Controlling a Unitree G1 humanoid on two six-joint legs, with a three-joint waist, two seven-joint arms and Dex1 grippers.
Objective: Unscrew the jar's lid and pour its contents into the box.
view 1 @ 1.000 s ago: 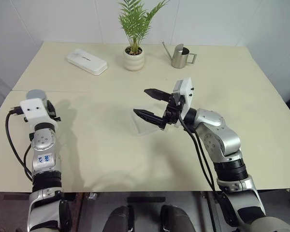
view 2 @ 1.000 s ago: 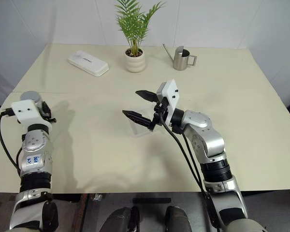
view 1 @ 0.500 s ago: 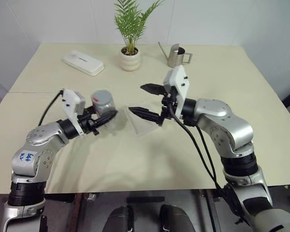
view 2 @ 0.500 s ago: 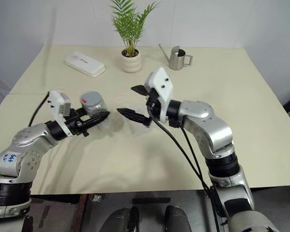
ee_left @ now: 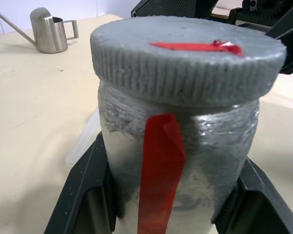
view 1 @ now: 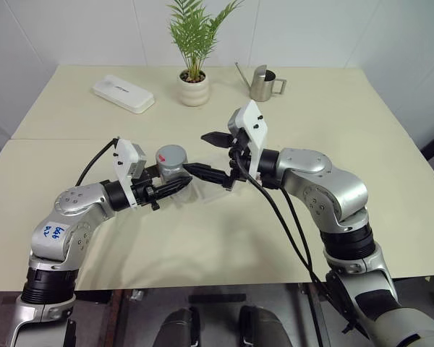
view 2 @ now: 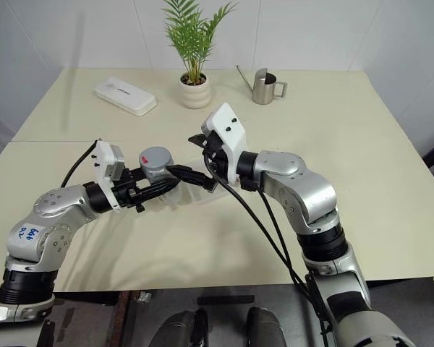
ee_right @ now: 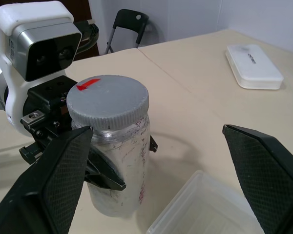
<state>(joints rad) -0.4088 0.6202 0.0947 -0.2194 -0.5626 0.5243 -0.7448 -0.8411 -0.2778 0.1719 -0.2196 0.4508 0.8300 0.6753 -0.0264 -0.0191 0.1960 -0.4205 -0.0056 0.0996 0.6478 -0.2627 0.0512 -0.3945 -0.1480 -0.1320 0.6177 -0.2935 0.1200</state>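
The left hand (view 1: 175, 186) is closed on the jar (view 1: 172, 166) and holds it upright above the bench (view 1: 347, 116), a little in front of the robot's middle. In the left wrist view its two black fingers (ee_left: 80, 195) press on both sides of the jar's body, below the cap. The lid (ee_right: 107, 103) sits fully on the jar, with its ribbed edge down on the shoulder and a red mark on top; I see no gap under it, so I judge it is not yet unscrewed.

The right hand (view 1: 211, 155) is wide open and holds nothing. It points toward the jar from the other side, and its two fingers (ee_right: 58, 180) stand well apart, with the lid still beyond their tips, and they do not touch it. It looks ready to move in on the lid, though this is only my reading.

The box (ee_right: 210, 204) lies on the bench just beside and below the jar, under the right hand, and it appears empty. The contents are not visible through the grey wall of the jar.

So the picking up of the jar and bringing the two hands together is done. What is left is almost the whole task: gripping the lid, turning it off, taking it away, and tipping the jar over the box.
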